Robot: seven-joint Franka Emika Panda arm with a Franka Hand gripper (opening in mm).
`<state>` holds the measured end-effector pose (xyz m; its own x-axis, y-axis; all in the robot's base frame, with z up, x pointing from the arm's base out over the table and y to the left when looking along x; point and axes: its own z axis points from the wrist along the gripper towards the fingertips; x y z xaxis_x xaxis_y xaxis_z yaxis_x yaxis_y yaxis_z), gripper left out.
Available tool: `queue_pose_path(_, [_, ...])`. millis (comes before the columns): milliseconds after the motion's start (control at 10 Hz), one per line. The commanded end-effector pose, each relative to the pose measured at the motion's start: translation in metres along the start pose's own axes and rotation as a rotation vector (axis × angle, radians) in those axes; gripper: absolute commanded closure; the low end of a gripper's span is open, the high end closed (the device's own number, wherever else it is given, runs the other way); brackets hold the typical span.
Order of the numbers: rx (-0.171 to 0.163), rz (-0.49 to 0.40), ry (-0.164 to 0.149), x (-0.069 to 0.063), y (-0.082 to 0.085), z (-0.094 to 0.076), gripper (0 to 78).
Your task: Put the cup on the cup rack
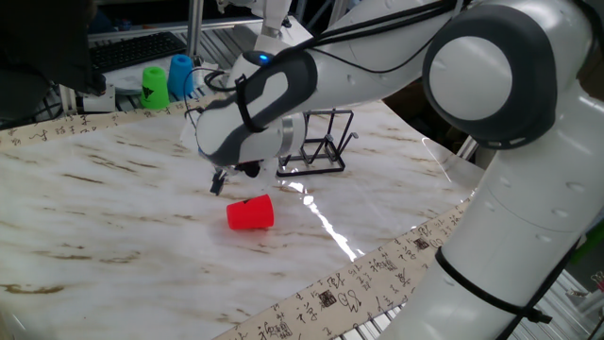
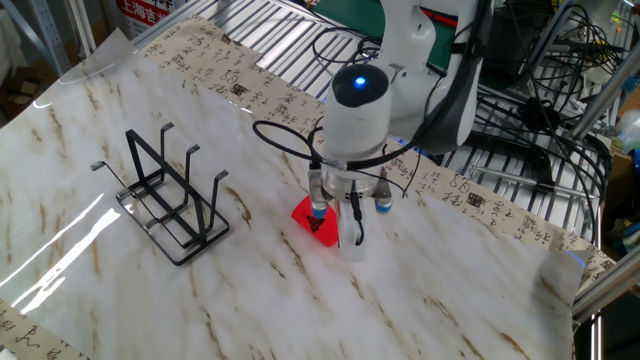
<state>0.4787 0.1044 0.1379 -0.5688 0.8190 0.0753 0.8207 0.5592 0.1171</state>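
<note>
The cup (image 1: 250, 213) lies on its side on the marbled table (image 1: 113, 217), well apart from the cup rack (image 2: 170, 200), which stands upright with its prongs bare. My pincer (image 2: 338, 226) hangs just above the cup, not holding it; I cannot tell how wide my jaws stand. Beyond, a green cup (image 1: 155, 86) and a blue cup (image 1: 180, 76) stand at the table's far edge.

Cup (image 1: 250, 213) smooth red plastic; cup rack (image 2: 170, 199) thin black wire; table (image 1: 113, 217) glossy marble-look (glare streaks).

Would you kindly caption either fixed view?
Gripper hovers by tipped bright red plastic cup; black wire cup rack stands behind.
</note>
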Motion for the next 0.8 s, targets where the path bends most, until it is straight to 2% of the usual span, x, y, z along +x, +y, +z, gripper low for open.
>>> queue_pose_path(100, [0.009,0.010,-0.031,-0.0004,0.0007,-0.0008,77.6])
queue_pose_path(200, [0.009,0.014,-0.030,-0.0004,0.0007,-0.0008,77.6])
queue_pose_path(400, [0.029,0.077,-0.063,-0.0004,0.0007,-0.0008,77.6])
queue_pose_path(500, [0.030,0.087,-0.066,-0.0004,0.0007,-0.0008,77.6])
queue_pose_path(600, [0.034,0.146,-0.077,-0.0002,0.0011,-0.0003,77.6])
queue_pose_path(800, [0.034,0.200,-0.074,0.0008,0.0049,0.0038,77.6])
